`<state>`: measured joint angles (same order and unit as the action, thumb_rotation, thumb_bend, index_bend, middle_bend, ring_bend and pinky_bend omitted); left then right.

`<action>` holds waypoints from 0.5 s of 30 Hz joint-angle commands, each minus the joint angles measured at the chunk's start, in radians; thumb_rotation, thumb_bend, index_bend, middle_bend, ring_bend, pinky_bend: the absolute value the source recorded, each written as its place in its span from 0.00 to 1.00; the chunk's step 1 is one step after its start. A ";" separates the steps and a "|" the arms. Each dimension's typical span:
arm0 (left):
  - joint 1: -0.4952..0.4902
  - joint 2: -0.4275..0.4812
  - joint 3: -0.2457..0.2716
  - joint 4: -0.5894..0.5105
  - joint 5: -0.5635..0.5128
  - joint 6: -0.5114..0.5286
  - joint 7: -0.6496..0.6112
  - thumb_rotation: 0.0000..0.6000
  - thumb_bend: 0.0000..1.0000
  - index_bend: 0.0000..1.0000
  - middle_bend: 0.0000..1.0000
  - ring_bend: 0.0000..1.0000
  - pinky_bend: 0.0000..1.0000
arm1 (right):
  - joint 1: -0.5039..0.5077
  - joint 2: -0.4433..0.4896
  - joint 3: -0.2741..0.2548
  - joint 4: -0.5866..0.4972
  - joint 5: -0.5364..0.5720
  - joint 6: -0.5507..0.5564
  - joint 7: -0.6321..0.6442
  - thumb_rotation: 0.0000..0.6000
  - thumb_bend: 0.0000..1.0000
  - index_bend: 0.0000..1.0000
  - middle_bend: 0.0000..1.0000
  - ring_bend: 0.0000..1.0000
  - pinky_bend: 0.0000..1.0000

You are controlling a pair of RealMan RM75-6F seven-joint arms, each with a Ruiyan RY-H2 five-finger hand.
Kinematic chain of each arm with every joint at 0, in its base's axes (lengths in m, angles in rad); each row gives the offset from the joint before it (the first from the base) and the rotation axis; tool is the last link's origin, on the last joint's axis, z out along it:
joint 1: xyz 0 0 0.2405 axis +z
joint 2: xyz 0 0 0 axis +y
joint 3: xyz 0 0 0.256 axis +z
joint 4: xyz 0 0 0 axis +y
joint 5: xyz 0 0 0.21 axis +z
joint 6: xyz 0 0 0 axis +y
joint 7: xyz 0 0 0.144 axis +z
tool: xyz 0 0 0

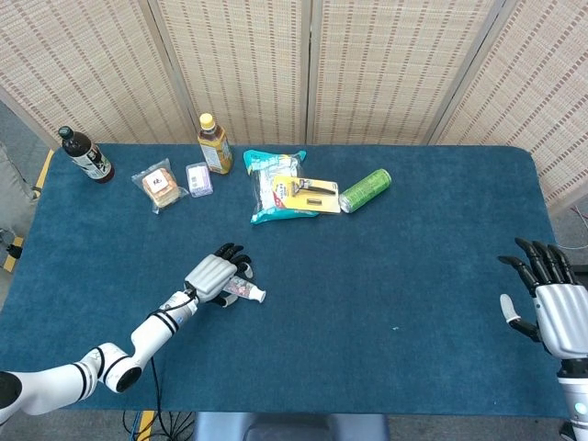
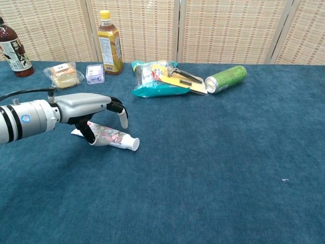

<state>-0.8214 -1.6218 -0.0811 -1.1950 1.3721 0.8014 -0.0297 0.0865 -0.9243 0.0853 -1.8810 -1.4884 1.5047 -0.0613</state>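
1. While its fingers curl down over the toothpaste tube, the left hand arches above it, thumb touching the tube's near side; whether it truly grips the tube cannot be told.
2. The tube lies flat on the blue table, its white cap pointing toward the robot's right.
3. Farther back sit a wrapped sandwich, a small purple packet and a yellow drink bottle.
4. A teal snack bag carries a yellow razor pack, with a green can lying beside it.
5. A dark bottle stands at the far left corner.
6. The right hand hovers at the table's right edge, fingers spread, holding nothing.
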 commanded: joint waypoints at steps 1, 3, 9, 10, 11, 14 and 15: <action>-0.001 -0.009 0.001 0.012 -0.002 -0.002 0.001 1.00 0.26 0.35 0.19 0.01 0.00 | 0.000 0.000 0.001 0.000 0.000 0.000 0.001 1.00 0.36 0.25 0.11 0.00 0.00; -0.002 -0.016 0.000 0.021 -0.003 -0.004 0.000 1.00 0.26 0.36 0.19 0.01 0.00 | 0.000 0.000 0.001 0.002 0.001 -0.003 0.001 1.00 0.36 0.25 0.11 0.00 0.00; -0.005 -0.030 0.000 0.043 -0.007 -0.014 -0.004 1.00 0.26 0.39 0.20 0.01 0.00 | -0.001 -0.001 0.002 0.005 0.005 -0.004 0.002 1.00 0.36 0.25 0.11 0.00 0.00; -0.005 -0.031 -0.001 0.046 -0.007 -0.014 -0.005 1.00 0.26 0.39 0.20 0.01 0.00 | -0.001 -0.001 0.003 0.005 0.005 -0.005 0.002 1.00 0.36 0.25 0.11 0.00 0.00; -0.006 -0.034 -0.001 0.051 -0.007 -0.015 -0.006 1.00 0.26 0.40 0.20 0.01 0.00 | -0.001 -0.001 0.003 0.005 0.007 -0.006 0.002 1.00 0.36 0.25 0.11 0.00 0.00; -0.006 -0.041 -0.002 0.064 -0.010 -0.020 -0.013 1.00 0.26 0.41 0.21 0.01 0.00 | 0.000 -0.001 0.003 0.005 0.008 -0.010 0.001 1.00 0.36 0.25 0.11 0.00 0.00; -0.007 -0.044 -0.003 0.068 -0.011 -0.021 -0.017 1.00 0.26 0.41 0.21 0.01 0.00 | 0.000 -0.001 0.004 0.006 0.009 -0.011 0.001 1.00 0.36 0.25 0.11 0.00 0.00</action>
<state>-0.8277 -1.6637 -0.0831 -1.1291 1.3622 0.7816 -0.0441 0.0867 -0.9253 0.0890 -1.8755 -1.4797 1.4939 -0.0604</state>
